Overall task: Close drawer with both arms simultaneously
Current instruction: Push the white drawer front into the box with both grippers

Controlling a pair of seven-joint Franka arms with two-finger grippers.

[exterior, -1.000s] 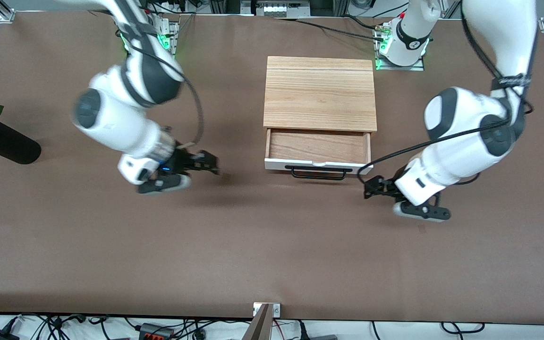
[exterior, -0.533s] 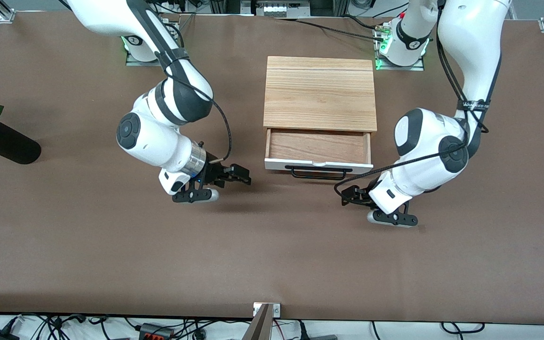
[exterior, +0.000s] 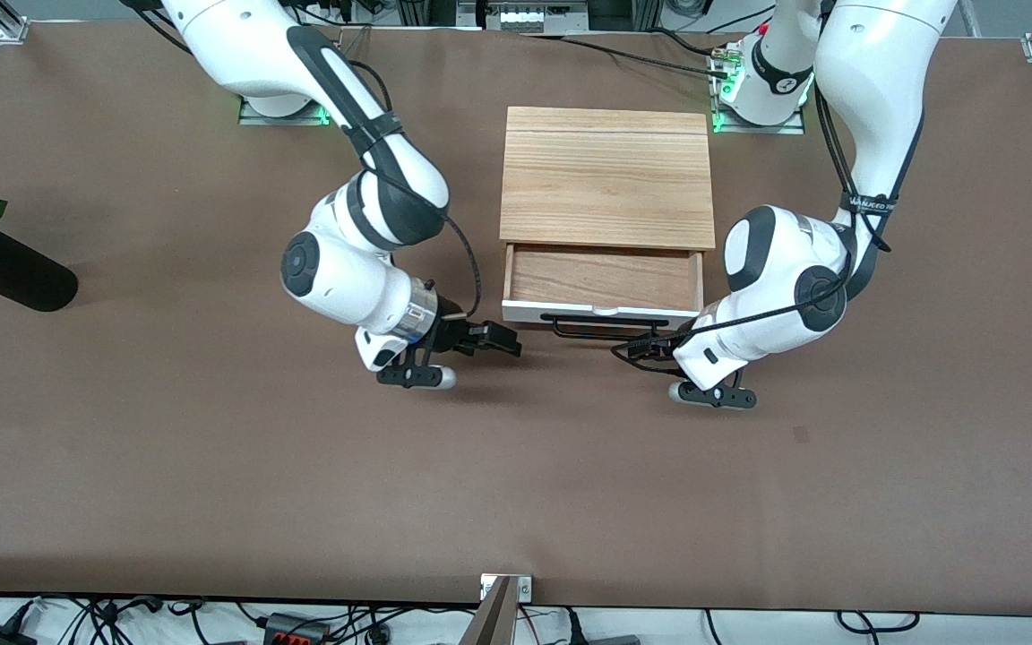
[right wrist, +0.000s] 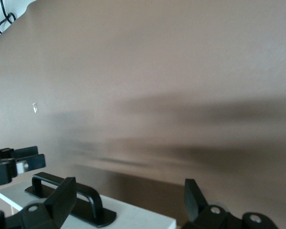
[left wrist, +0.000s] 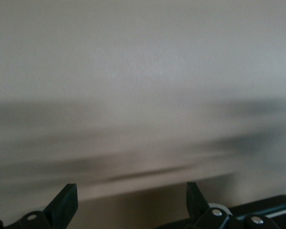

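The light-wood cabinet (exterior: pixel 606 175) stands mid-table with its drawer (exterior: pixel 603 279) pulled open toward the front camera. The drawer has a white front panel (exterior: pixel 525 311) and a black bar handle (exterior: pixel 604 328). My right gripper (exterior: pixel 496 339) is open and empty, well above the table beside the front panel's corner at the right arm's end. In the right wrist view (right wrist: pixel 128 200) its open fingers frame the white panel (right wrist: pixel 133 217) and the handle (right wrist: pixel 78 193). My left gripper (exterior: pixel 640 348) is open and empty, well above the table by the handle's end toward the left arm. The left wrist view (left wrist: pixel 131 202) shows only blurred table.
A black vase (exterior: pixel 10 270) with a rose lies at the right arm's end of the brown table (exterior: pixel 516 484). Black cables hang from both arms. The left gripper (right wrist: pixel 12 162) shows farther off in the right wrist view.
Both arms have swung inward toward the drawer front, from out beside it to close by its two ends. The drawer stands open as before.
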